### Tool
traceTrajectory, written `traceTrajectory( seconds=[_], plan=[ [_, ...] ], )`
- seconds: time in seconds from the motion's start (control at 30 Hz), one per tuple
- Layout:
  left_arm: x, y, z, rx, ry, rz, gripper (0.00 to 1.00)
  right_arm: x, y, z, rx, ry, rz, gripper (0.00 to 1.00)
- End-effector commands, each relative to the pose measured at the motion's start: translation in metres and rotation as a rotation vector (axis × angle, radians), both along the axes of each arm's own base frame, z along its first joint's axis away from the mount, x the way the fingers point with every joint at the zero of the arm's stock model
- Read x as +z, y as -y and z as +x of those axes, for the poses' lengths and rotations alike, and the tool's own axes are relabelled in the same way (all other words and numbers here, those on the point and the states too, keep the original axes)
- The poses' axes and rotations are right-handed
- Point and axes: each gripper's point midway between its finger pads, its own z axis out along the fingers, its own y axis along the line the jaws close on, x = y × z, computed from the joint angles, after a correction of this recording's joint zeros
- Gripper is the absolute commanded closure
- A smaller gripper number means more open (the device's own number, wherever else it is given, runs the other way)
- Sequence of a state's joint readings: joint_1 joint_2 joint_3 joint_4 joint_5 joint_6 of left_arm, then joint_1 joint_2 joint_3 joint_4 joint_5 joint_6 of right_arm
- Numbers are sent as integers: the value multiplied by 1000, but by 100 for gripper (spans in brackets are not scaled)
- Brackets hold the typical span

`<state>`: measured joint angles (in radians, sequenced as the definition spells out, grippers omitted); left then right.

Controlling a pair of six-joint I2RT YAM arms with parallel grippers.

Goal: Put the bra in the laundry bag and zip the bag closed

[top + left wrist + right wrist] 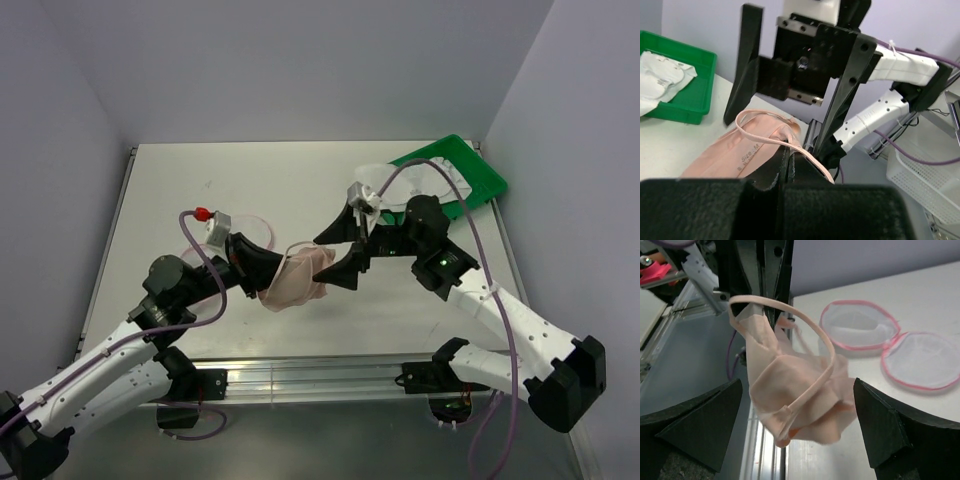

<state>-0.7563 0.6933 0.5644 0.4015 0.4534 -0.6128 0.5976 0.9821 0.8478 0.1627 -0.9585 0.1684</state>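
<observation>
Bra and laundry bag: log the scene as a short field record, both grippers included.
bra: pink, hanging from the left gripper
left gripper: shut on the bra
right gripper: open, facing the bra, not gripping it
laundry bag: unzipped, two halves spread flat on the table, nothing inside
green tray: far right corner, white cloth in it
task stage: bra not yet in bag

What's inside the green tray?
Crumpled white fabric lies in the green tray. Anything under the fabric is covered, and the right arm hides part of the tray from above.
</observation>
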Motion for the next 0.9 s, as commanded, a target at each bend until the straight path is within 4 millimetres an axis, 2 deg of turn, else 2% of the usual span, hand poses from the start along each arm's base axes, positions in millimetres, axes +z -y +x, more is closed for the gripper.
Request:
traceTrajectory(
  seconds=[0.0, 0.2, 0.27, 0.4, 0.43, 0.5, 0.6, 0.7, 0.73, 0.8, 0.83, 0.87],
  plan=[
    [18, 3, -11, -60, 75, -23, 100, 4, -13, -10, 65, 26, -11, 0],
    [15, 7, -9, -77, 64, -20, 100, -16, -20, -24, 163, -15, -10, 2],
    [13, 8, -7, -67, 58, -16, 100, -14, -20, -27, 172, -12, 15, 7],
    [11, 10, -4, -67, 44, -16, 100, -26, -20, -27, 166, -57, 11, 18],
    [13, 9, -4, -61, 46, -19, 100, -32, -21, -26, 165, -70, -4, 27],
    [13, 7, 1, -29, 39, -17, 100, -37, -21, -27, 168, -89, -15, 30],
    [12, 6, 4, -8, 35, -2, 100, -37, -20, -28, 163, -92, 4, 40],
    [11, 6, 7, 5, 27, 12, 99, -36, -22, -26, 157, -102, 13, 55],
    [8, 4, 13, 40, 7, 25, 94, -35, -22, -26, 157, -102, 15, 63],
    [6, 0, 20, 92, -7, 37, 83, -38, -23, -24, 151, -116, 9, 69],
    [4, -6, 30, 161, -36, 52, 69, -39, -23, -21, 131, -118, 12, 78],
    [3, -11, 35, 203, -50, 64, 61, -39, -23, -19, 116, -121, 13, 83]
  ],
)
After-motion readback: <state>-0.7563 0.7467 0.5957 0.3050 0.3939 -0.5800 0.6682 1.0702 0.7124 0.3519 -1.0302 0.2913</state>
